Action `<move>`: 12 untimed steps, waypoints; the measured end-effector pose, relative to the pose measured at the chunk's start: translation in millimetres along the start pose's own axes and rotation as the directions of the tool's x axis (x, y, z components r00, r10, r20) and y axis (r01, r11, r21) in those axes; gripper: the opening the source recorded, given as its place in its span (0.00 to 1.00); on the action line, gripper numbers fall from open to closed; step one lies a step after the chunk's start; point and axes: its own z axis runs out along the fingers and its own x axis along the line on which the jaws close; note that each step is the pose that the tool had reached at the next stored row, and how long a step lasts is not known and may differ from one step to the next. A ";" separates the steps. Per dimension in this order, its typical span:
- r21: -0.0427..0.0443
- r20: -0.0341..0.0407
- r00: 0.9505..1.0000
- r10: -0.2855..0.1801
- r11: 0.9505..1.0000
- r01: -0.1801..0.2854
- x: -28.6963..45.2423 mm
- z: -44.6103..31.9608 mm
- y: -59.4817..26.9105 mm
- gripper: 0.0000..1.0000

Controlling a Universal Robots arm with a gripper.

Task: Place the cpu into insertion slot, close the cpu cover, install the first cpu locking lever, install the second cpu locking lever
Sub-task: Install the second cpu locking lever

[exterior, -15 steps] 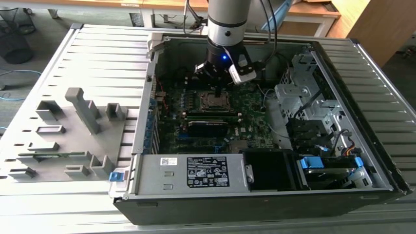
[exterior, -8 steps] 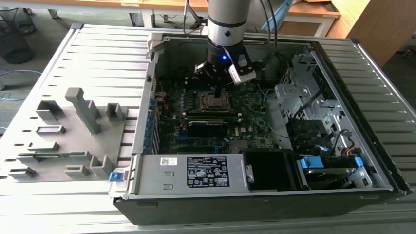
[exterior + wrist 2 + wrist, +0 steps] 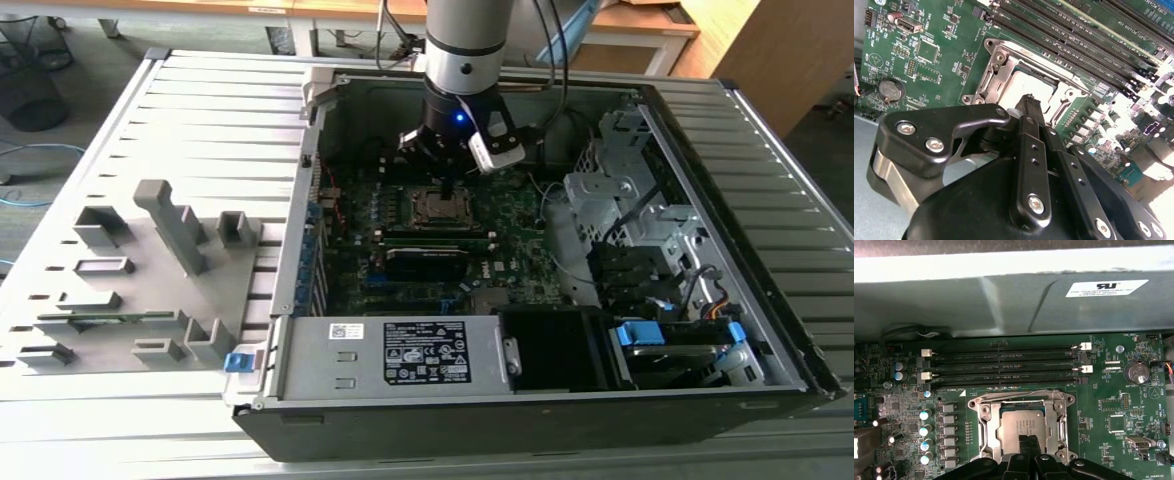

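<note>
- Dull silver-grey cpu [image 3: 1021, 426] sits flat in the socket on the green motherboard [image 3: 1114, 405]; chip placement looks done; also seen in the second wrist view [image 3: 1030, 86]
- Silvery cpu cover [image 3: 1023, 405] appears lowered around the chip, its frame lying on the socket with the chip top showing through the window; cover step judged done or nearly so; can't confirm it is fully seated
- Locking levers: thin wire bars run along the socket edges [image 3: 985, 432]; whether either is hooked under its catch can't be told; lever steps judged as what's left
- Gripper [image 3: 1030, 446] hangs just above the socket's near edge, black fingers [image 3: 1030, 125] pressed together, tips narrow, nothing held between them; tip close to the cover rim, contact unclear
- Exterior view: arm reaches down into the open computer case [image 3: 747, 250], gripper [image 3: 441, 178] right over the socket area [image 3: 438, 208]; grey fixture tray [image 3: 120, 290] lies well apart on the exterior view's left
</note>
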 end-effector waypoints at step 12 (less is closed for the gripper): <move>-0.005 0.001 1.000 0.000 1.000 0.000 0.2 0.0 -0.6 0.11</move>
